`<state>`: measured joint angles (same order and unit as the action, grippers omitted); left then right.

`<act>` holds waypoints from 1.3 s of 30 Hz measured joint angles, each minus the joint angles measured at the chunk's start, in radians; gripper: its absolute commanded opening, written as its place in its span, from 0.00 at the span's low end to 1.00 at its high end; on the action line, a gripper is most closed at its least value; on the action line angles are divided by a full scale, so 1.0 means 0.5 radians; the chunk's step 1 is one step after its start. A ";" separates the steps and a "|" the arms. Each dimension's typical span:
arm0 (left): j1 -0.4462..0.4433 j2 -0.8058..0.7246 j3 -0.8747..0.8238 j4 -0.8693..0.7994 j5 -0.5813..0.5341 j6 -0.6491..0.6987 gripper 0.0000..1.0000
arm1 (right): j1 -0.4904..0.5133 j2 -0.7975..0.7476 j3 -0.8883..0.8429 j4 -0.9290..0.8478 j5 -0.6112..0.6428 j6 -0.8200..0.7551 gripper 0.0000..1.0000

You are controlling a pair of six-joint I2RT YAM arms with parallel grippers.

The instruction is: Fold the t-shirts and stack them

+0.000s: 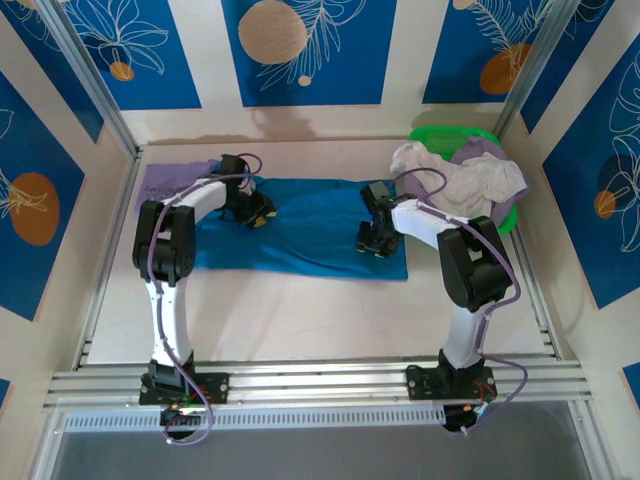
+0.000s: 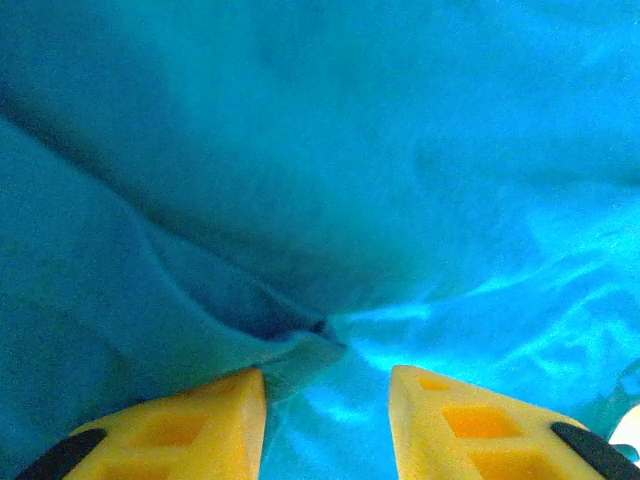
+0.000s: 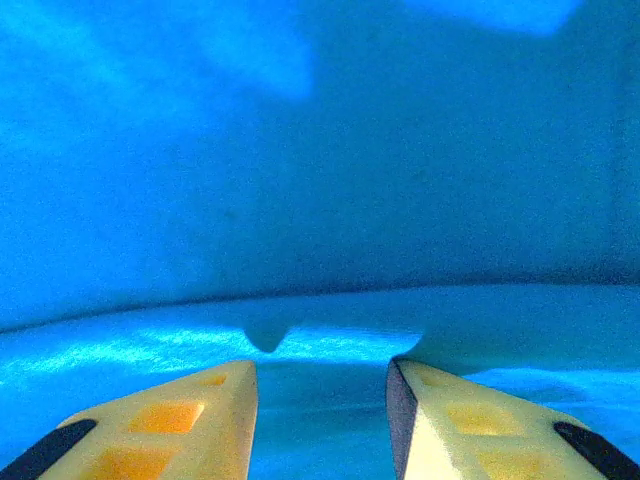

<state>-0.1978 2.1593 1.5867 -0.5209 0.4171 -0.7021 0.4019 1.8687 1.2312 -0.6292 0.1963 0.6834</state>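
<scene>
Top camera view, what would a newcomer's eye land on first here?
The teal-blue t-shirt spread flat across the middle of the table, with the left tool and right tool both down on it and open. Next, the green basket at the far right, heaped with white and lilac shirts.

Soft matt cloth for the teal t-shirt (image 1: 300, 235): smooth across the middle, creased with a faint sheen close to the left gripper (image 2: 327, 372). Hard yellow plastic on its fingers (image 2: 200, 420), matt, moulded with square hollows, black inserts at the back; likewise on the right gripper (image 3: 320, 365). Left of the teal t-shirt, matt lavender cloth of the purple t-shirt (image 1: 165, 182). Right of it, glossy green plastic of the basket (image 1: 450, 134), heaped with crumpled white and lilac t-shirts (image 1: 450, 185). Beneath, smooth pale matt table (image 1: 300, 320). Nearer than the shirt, ribbed silvery metal rails (image 1: 320, 385) and glossy white-shelled arms (image 1: 168, 300).
</scene>
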 measured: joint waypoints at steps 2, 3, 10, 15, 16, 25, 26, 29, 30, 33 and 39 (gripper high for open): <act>0.005 -0.009 0.050 -0.042 -0.030 0.025 0.39 | -0.004 -0.001 0.037 -0.031 0.047 -0.005 0.41; 0.008 -0.024 0.063 -0.056 -0.044 0.043 0.39 | -0.005 -0.001 0.053 -0.036 0.060 -0.008 0.41; 0.143 -0.461 -0.121 -0.237 -0.112 0.227 0.43 | 0.099 -0.139 0.071 -0.085 0.039 -0.002 0.41; 0.450 -0.799 -0.512 -0.272 -0.104 0.336 0.43 | 0.205 -0.200 -0.019 -0.031 -0.080 0.076 0.41; 0.514 -0.809 -0.593 -0.275 -0.105 0.363 0.44 | 0.219 -0.185 -0.036 -0.026 -0.098 0.091 0.41; 0.659 -0.712 -0.938 -0.284 -0.121 0.490 0.45 | 0.217 0.003 -0.068 0.022 -0.157 0.124 0.40; 0.664 -0.698 -0.939 -0.283 -0.129 0.510 0.45 | 0.213 0.003 -0.068 0.024 -0.162 0.125 0.40; 0.675 -0.687 -0.939 -0.292 -0.166 0.576 0.46 | 0.209 0.003 -0.076 0.027 -0.176 0.133 0.40; 0.678 -0.687 -0.939 -0.298 -0.178 0.591 0.46 | 0.209 0.000 -0.085 0.036 -0.179 0.140 0.40; 0.702 -0.687 -0.939 -0.321 -0.210 0.655 0.47 | 0.201 -0.043 -0.152 0.101 -0.207 0.163 0.40; 0.732 -0.788 -1.061 -0.336 -0.217 0.693 0.48 | 0.230 -0.164 -0.314 0.148 -0.260 0.202 0.40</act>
<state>0.1684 1.7653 1.0561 -0.6891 0.3084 -0.3557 0.5171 1.7866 1.0740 -0.5552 0.0662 0.7845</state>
